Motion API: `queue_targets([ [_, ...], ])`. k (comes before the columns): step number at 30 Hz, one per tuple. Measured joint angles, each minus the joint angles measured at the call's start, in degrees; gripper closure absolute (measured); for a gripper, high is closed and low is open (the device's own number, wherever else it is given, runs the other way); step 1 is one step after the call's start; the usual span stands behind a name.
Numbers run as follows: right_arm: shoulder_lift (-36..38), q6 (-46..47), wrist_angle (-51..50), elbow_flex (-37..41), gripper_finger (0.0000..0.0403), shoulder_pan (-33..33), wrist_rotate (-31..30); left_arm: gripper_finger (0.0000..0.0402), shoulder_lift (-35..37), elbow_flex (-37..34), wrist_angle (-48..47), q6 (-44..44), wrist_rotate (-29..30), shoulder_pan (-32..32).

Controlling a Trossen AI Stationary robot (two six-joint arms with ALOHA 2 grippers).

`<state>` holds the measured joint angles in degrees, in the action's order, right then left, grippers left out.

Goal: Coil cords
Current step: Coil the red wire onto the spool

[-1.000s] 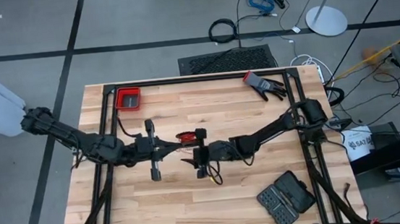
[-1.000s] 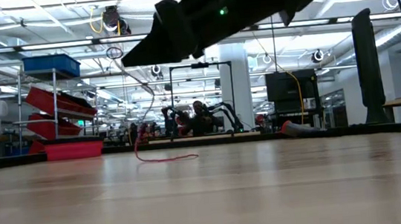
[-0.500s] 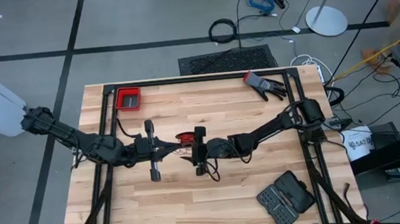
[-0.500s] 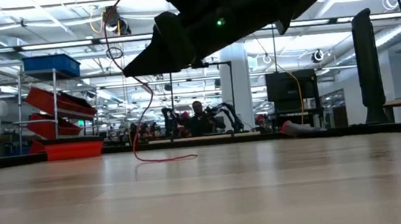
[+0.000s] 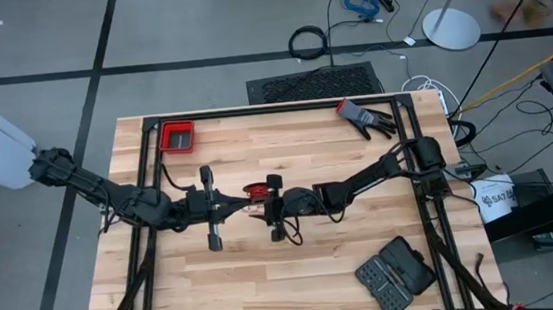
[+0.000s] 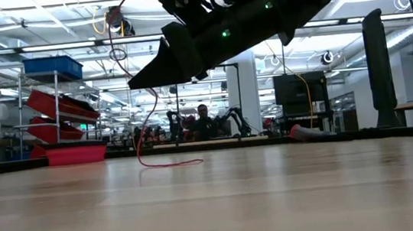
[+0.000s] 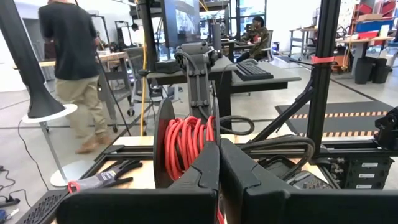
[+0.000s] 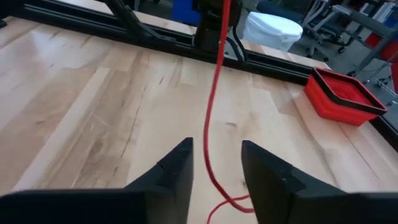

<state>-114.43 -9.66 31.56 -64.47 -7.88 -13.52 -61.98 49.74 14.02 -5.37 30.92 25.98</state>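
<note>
The thin red cord is partly wound into a coil [image 7: 186, 140] against a round black disc [image 7: 163, 146], held above the table's middle [image 5: 256, 190]. My left gripper [image 7: 217, 165] is shut just under that coil [image 5: 241, 204]. From the coil a loose stretch of cord [image 8: 214, 106] hangs down, and its end curls on the wood [image 6: 173, 163]. My right gripper [image 8: 216, 163] is open and faces the left one [image 5: 263, 212]. Its fingers stand on either side of the hanging cord without touching it. My left gripper reaches level from the table's left, its shut fingertips [image 7: 208, 163] at the lower edge of the red coil [image 7: 198, 144]. The fingers themselves hide the exact place of contact. Coil and disc stay lifted clear of the table, with the disc upright.
A red tray [image 5: 177, 137] sits at the far left, a black glove with a red cuff [image 5: 366, 117] at the far right, and a black tool case [image 5: 395, 275] at the near right. Black frame rails [image 5: 253, 110] border the table. A person [image 7: 74, 68] walks beyond it.
My right gripper has crept a little toward the table's left, closer to the coil and the left gripper, sinking slightly and rolling a bit. The cord's end stays curled on the wood.
</note>
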Motion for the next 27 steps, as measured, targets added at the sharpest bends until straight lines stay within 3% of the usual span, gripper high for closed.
queue_targets([
  [11, 0.0, -0.1, -0.6, 0.0, 0.0388, 0.0, 0.2, 0.0401, 0.0, 0.0, 0.0, 0.0, 0.0, 0.0],
  [15, 0.2, -0.2, -2.0, 0.0, 0.0399, 0.0, 0.2, 0.0401, 0.0, 0.0, -0.6, -0.1, 0.0, 0.0],
  [21, 4.6, 1.5, -16.5, 0.0, 0.0402, -0.6, 0.2, 0.0401, 1.1, 0.0, -5.9, 0.1, 0.0, 0.0],
  [27, 13.5, 4.1, -32.5, 0.0, 0.0402, -2.9, -1.7, 0.0401, 3.1, 0.0, -10.4, 1.9, -0.4, 0.5],
])
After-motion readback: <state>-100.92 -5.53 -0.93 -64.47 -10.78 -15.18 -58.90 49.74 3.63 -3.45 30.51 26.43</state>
